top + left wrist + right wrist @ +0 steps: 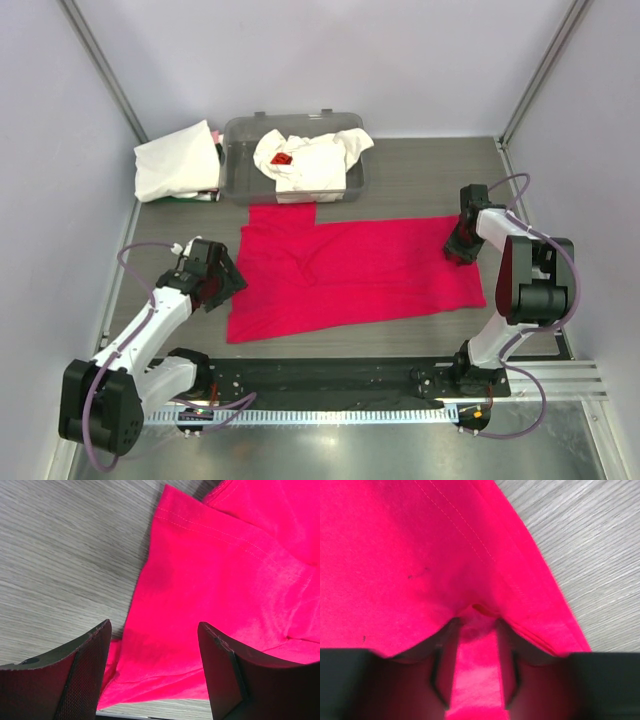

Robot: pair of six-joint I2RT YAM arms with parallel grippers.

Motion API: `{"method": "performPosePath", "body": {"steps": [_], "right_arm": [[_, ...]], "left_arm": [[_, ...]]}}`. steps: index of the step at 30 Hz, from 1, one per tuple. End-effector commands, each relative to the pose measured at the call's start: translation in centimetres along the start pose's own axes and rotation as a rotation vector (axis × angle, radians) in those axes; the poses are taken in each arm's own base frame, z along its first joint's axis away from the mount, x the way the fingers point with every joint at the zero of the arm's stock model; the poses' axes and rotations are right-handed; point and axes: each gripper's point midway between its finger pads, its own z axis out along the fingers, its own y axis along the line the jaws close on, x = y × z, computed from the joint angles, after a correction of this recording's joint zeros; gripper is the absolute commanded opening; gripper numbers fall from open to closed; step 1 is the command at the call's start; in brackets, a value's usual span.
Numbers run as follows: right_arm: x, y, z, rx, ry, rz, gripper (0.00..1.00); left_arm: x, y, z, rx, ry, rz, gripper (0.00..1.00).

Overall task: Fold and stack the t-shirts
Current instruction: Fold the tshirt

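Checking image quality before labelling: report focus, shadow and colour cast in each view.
Top external: sharp, evenly lit, the red t-shirt vivid. Left wrist: table grain crisp, a dim shadow on the shirt between the open jaws. Right wrist: stitching sharp, the near jaws blurred and tinted red, closing on cloth.

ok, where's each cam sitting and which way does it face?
Top external: fixed above and behind the bases, facing down at the table, red t-shirt and tub; left arm and right arm show whole.
Left wrist: on the left arm, facing down at the shirt's left edge; the open left end effector shows.
Right wrist: on the right arm, facing down at the shirt's right edge; the right end effector is closing on a fold.
Shared: all three see the red t-shirt.
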Motion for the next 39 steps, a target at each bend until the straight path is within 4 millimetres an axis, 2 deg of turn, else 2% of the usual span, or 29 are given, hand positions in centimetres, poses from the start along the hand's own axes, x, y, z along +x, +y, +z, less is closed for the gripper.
{"method": "performPosePath", "body": {"steps": [1, 2, 5, 9, 13, 14, 16, 25, 30, 33, 34, 35, 37, 38, 39], "right_arm": [[-0.7, 0.1, 0.1, -0.002, -0.038, 0.002, 0.36], [-0.7, 0.1, 0.0, -0.002, -0.039, 0.003, 0.28], [-0.5, -0.1, -0.3, 0.001, -0.040, 0.004, 0.10], [-0.5, -0.3, -1.1, 0.007, -0.043, 0.007, 0.09], [-0.8, -0.5, -2.3, 0.001, -0.062, 0.012, 0.18], [-0.7, -0.6, -2.5, -0.001, -0.061, 0.012, 0.24], [-0.6, -0.7, -2.8, -0.005, -0.062, 0.011, 0.27], [0.4, -0.7, -2.6, -0.017, -0.042, 0.010, 0.27], [0.1, -0.2, -2.9, -0.045, -0.057, 0.016, 0.26], [-1.4, 0.7, -4.2, -0.100, -0.117, 0.029, 0.30], [-2.0, 1.0, -4.6, -0.113, -0.136, 0.033, 0.41], [-2.4, 1.4, -5.0, -0.132, -0.146, 0.036, 0.46], [-3.6, 2.7, -6.1, -0.185, -0.165, 0.040, 0.52], [-3.5, 3.7, -6.5, -0.239, -0.149, 0.038, 0.54], [-3.9, 4.4, -6.8, -0.261, -0.149, 0.041, 0.54]], "left_arm": [[-0.6, -0.6, 0.0, 0.036, -0.027, 0.002, 0.71], [-0.6, -0.6, -0.1, 0.041, -0.028, 0.003, 0.71], [-0.6, -0.7, -0.2, 0.046, -0.032, -0.001, 0.71], [-0.7, -0.8, -0.3, 0.050, -0.032, -0.001, 0.71], [-0.6, -0.7, -0.3, 0.051, -0.031, -0.001, 0.70], [-0.7, -0.8, -0.3, 0.053, -0.033, -0.001, 0.70], [-0.7, -0.8, -0.4, 0.055, -0.033, -0.002, 0.70], [-0.8, -0.9, -0.6, 0.066, -0.047, -0.008, 0.70], [-1.1, -0.7, -0.4, 0.050, -0.056, 0.001, 0.69], [-2.8, -1.3, -1.0, 0.049, -0.091, 0.014, 0.70], [-4.4, -2.4, -1.8, 0.073, -0.122, 0.022, 0.70], [-5.3, -2.9, -2.1, 0.081, -0.138, 0.026, 0.70], [-6.8, -3.8, -1.9, 0.078, -0.144, 0.033, 0.70], [-8.3, -5.2, -2.2, 0.106, -0.169, 0.044, 0.70], [-8.1, -5.9, -1.3, 0.116, -0.122, 0.049, 0.70]]}}
